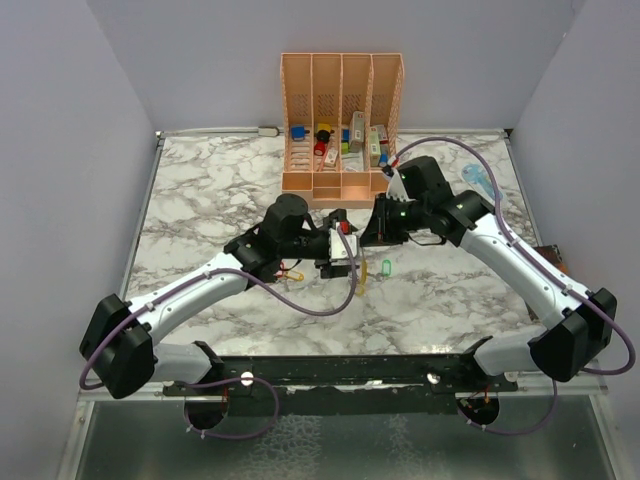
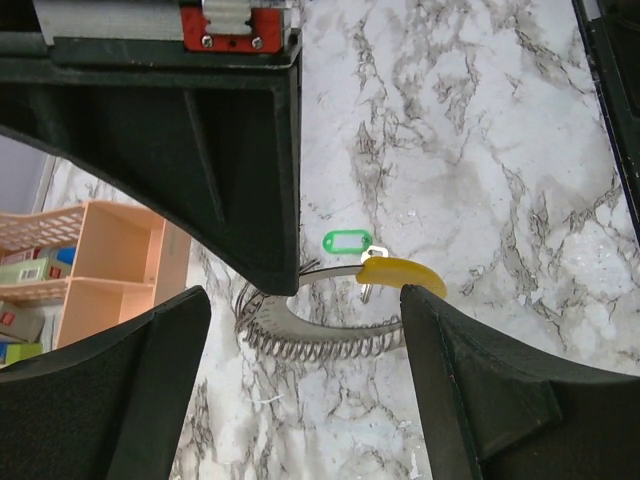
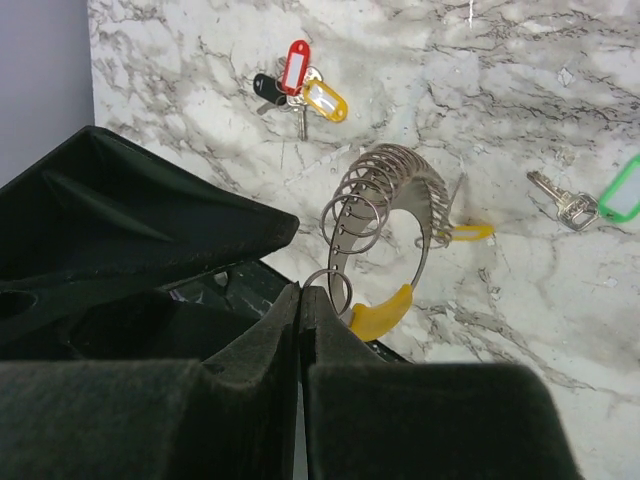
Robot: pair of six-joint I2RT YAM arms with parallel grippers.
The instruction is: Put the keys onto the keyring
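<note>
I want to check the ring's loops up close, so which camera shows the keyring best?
The right wrist view: the keyring shows nearly whole, with its wire loops and yellow band clear. The left wrist view catches most of it, partly hidden. The top view shows only a small yellowish speck.

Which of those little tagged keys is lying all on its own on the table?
The green-tagged key. It lies alone on the marble, while the red, yellow and black tagged keys sit bunched together well away from it.

keyring (image 3: 420, 195) silver, yellow | keys (image 3: 297, 75) tags red, yellow, black, green | table (image 3: 520, 80) grey-white marble
</note>
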